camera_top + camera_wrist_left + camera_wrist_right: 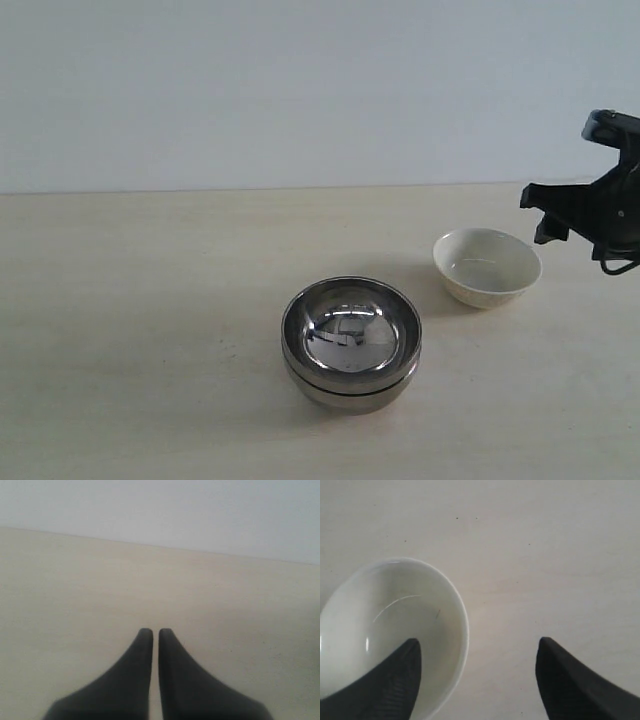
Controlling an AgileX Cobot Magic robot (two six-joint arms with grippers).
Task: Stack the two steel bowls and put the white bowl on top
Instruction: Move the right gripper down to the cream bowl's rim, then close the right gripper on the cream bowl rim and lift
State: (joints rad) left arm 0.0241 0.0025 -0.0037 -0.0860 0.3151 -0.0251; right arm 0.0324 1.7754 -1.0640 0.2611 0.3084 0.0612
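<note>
Two steel bowls (350, 345) sit nested in the middle of the table (150, 350). The white bowl (487, 265) stands apart to their right, on the wood. The right claw (478, 642) hangs wide over its rim, one finger above the inside and one outside. The likely risks are that a pinch on the thin glazed wall slips, or that an off-line descent tips the bowl. Set down skewed, it could skate on the slick steel and rock. The left claw (151, 631) is closed and empty over bare table.
</note>
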